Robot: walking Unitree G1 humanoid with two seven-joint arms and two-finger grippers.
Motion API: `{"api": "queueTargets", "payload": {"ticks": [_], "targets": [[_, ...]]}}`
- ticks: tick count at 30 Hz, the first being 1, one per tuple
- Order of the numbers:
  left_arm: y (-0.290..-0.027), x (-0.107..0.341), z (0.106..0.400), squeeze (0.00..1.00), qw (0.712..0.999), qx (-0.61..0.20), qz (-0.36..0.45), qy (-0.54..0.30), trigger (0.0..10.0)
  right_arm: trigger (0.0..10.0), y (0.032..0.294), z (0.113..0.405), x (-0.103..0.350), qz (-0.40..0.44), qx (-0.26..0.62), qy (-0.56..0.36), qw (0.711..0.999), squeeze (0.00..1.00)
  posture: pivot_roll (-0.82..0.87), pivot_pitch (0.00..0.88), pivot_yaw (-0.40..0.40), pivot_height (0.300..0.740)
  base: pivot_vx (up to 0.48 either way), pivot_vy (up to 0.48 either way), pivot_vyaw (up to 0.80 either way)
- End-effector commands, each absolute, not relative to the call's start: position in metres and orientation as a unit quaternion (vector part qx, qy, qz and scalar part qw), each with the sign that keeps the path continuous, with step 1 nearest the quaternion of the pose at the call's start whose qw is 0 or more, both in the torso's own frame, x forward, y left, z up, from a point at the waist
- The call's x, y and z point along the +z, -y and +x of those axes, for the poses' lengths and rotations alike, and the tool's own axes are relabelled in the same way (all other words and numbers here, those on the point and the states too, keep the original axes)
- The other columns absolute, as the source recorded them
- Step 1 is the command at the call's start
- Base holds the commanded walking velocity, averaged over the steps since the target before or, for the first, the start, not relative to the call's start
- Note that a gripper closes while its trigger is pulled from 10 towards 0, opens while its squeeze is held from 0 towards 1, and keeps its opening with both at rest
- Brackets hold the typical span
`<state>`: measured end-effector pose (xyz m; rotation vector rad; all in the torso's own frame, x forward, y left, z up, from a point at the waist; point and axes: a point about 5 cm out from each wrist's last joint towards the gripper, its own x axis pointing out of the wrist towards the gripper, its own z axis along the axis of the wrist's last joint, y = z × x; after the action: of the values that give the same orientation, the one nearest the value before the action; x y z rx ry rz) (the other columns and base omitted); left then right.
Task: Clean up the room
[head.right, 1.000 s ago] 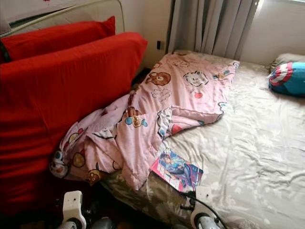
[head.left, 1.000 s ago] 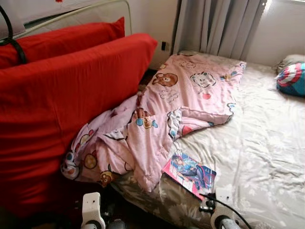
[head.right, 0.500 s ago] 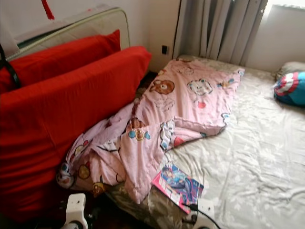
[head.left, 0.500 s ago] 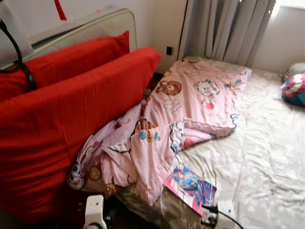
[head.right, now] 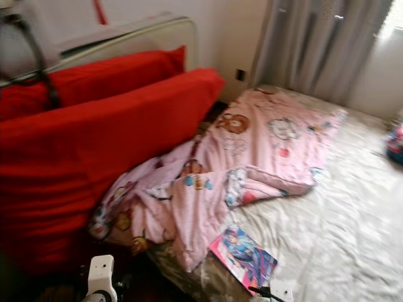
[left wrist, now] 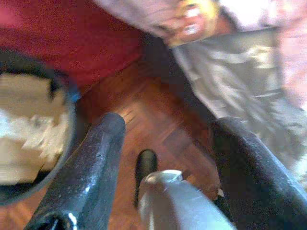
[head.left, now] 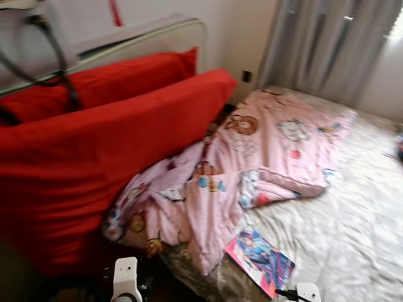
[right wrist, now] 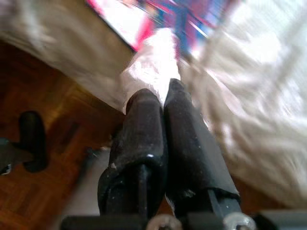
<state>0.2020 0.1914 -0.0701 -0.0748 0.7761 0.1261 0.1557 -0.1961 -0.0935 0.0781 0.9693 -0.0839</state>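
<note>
My right gripper (right wrist: 163, 91) is shut on a pale crumpled plastic wrapper (right wrist: 151, 62), held low beside the bed's edge. Just beyond it a colourful magazine (head.left: 260, 262) lies flat on the bed near the front corner. My left gripper (left wrist: 168, 124) hangs open over the wooden floor (left wrist: 158, 110), with nothing between its fingers. A dark round bin (left wrist: 71, 110) with crumpled paper in it sits close to the left gripper. A pink cartoon blanket (head.left: 252, 157) lies rumpled across the bed and spills over its left side.
A big folded red mattress leans against an upright mattress on the left, close to the bed. The pale sheet (head.left: 352, 214) covers the mattress. Grey curtains (head.left: 321, 50) hang at the back. A black bag handle dangles at upper left.
The whole picture has shifted right as the camera turned left, now blurred. The blue pillow now shows only at the right edge. Blanket and magazine have not moved.
</note>
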Motion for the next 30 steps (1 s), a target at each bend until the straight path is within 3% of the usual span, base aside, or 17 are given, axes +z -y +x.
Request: {"api": "queueTargets", "payload": {"ticks": [1,19,30], "targets": [[-0.190,-0.074,0.196,0.00,0.917,0.064,-0.036,-0.392,10.0,10.0,0.194,0.154,-0.095,0.037,-0.036,-0.470,0.881,0.00,0.03,0.000,-0.065,0.740,0.000,0.000,0.80],[-0.192,-0.077,0.190,0.00,0.912,0.062,-0.027,-0.404,10.0,10.0,0.185,0.159,-0.094,0.034,-0.031,-0.474,0.879,0.00,0.03,0.000,-0.061,0.740,0.000,0.000,0.80],[-0.195,-0.080,0.184,0.00,0.907,0.073,-0.032,-0.415,10.0,10.0,0.187,0.157,-0.095,0.034,-0.042,-0.479,0.876,0.00,0.04,0.000,-0.068,0.740,0.000,0.000,0.00]]}}
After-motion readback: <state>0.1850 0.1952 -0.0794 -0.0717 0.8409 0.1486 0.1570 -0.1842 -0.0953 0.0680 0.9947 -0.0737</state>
